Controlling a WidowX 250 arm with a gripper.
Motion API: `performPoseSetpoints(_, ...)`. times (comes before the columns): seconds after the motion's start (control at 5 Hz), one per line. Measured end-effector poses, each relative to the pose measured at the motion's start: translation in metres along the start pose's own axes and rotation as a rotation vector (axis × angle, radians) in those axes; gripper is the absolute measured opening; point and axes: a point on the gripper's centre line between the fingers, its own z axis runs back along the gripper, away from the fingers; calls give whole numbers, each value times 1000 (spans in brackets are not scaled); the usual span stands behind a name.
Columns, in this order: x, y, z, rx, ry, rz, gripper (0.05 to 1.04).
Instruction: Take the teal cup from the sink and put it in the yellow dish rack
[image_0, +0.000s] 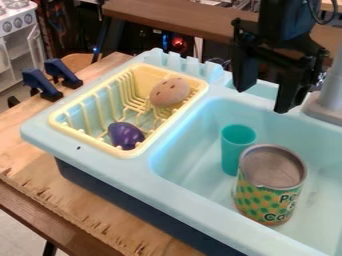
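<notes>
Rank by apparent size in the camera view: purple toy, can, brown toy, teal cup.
1. Can
2. Teal cup, partly hidden
3. Brown toy and purple toy: too alike to rank

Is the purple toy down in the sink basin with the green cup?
No, the purple toy lies in the yellow rack, while the green cup stands in the basin.

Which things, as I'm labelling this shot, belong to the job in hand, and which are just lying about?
Probably the job's, judging by nearness:
gripper, open above the sink
teal cup, upright in the sink
patterned can, in front of the cup

Probably just lying about:
yellow rack
brown, potato-like toy, in the rack
purple toy, also there
</notes>
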Motion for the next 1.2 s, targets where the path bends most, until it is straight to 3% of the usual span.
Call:
performPoseSetpoints(0.2, -4, 0, -13, -2, 37, -1, 1011)
performPoseSetpoints(0.4, -16, 15, -23, -15, 8, 27, 1011)
performPoseSetpoints(0.6, -21, 26, -9, 2, -31, 74, 1011)
performPoseSetpoints(0.8, -24, 29, -13, 3, -28, 67, 1011)
performPoseSetpoints(1.0, -15, 29, -16, 2, -9, 51, 1011)
performPoseSetpoints(1.2, -9, 24, -35, 3, 65, 15, 1011)
